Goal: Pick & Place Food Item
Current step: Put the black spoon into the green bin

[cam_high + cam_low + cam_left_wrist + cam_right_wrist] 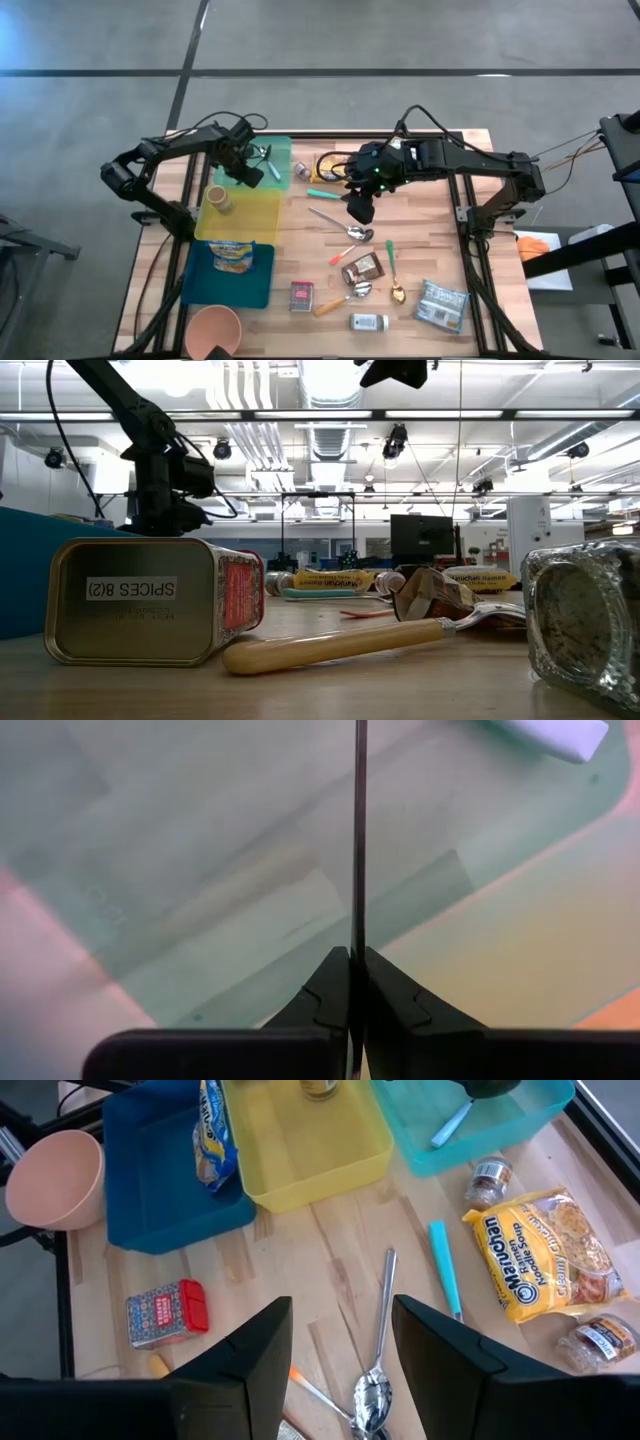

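My left gripper (246,166) points down into the teal bin (280,150) at the far left, shut on a thin dark strip (359,830) seen edge-on; what it is I cannot tell. A blue-handled utensil (450,1124) lies in that bin. My right gripper (340,1365) hangs open, high above the table's middle (360,207), with nothing between its fingers. Below it lie spoons (378,1380). A ramen packet (545,1255) lies flat on the wood at the far middle. A mostly blue packet (232,255) lies in the blue bin (200,285). My left gripper pinches the thin dark strip (358,935) between its two fingertips, from above and pointing down. The strip runs straight on from the fingers toward the bin's floor. Whether its lower end rests on the bin cannot be seen.
A yellow bin (255,215) with a jar (218,198) stands between the teal and blue bins. A pink bowl (213,328) stands at the near left. A red spice tin (301,295), a brown packet (362,268), a silver packet (442,303) and a small jar (369,322) lie on the near half.
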{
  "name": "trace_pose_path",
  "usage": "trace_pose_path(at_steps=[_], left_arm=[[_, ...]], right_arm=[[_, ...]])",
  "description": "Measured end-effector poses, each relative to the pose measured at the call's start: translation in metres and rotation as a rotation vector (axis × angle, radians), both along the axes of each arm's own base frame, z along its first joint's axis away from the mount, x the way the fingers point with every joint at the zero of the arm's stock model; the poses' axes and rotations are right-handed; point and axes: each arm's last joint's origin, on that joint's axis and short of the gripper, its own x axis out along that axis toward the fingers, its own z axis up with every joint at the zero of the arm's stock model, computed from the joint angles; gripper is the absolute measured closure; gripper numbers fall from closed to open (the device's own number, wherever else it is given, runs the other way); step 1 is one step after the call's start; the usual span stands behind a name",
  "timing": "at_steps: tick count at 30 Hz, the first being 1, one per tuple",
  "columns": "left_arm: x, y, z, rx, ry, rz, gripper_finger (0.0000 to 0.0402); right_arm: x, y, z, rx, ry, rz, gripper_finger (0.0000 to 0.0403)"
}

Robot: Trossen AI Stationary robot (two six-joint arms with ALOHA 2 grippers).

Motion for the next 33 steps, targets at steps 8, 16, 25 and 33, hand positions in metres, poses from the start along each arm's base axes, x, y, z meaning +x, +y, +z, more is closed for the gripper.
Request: trace_pose_path(at_steps=[8, 16, 25, 33], left_arm=[[-0.0015, -0.0016, -0.0005, -0.016, 0.015, 0.002, 0.0352], [-0.0015, -0.0016, -0.0005, -0.016, 0.014, 0.002, 0.0305], [-0.0014, -0.0017, -0.0005, -0.019, 0.012, 0.001, 0.0302], [-0.0006, -0.0023, -0.0003, -0.038, -0.019, -0.034, 0.0302]], right_arm=[[0.0000, 0.0000, 0.0000, 0.000, 0.000, 0.000, 0.0230], [0.0000, 0.0000, 0.0000, -0.001, 0.000, 0.000, 0.0230], [0.0000, 0.0000, 0.0000, -0.001, 0.000, 0.000, 0.0230], [0.0000, 0.0000, 0.0000, -0.001, 0.000, 0.000, 0.0230]])
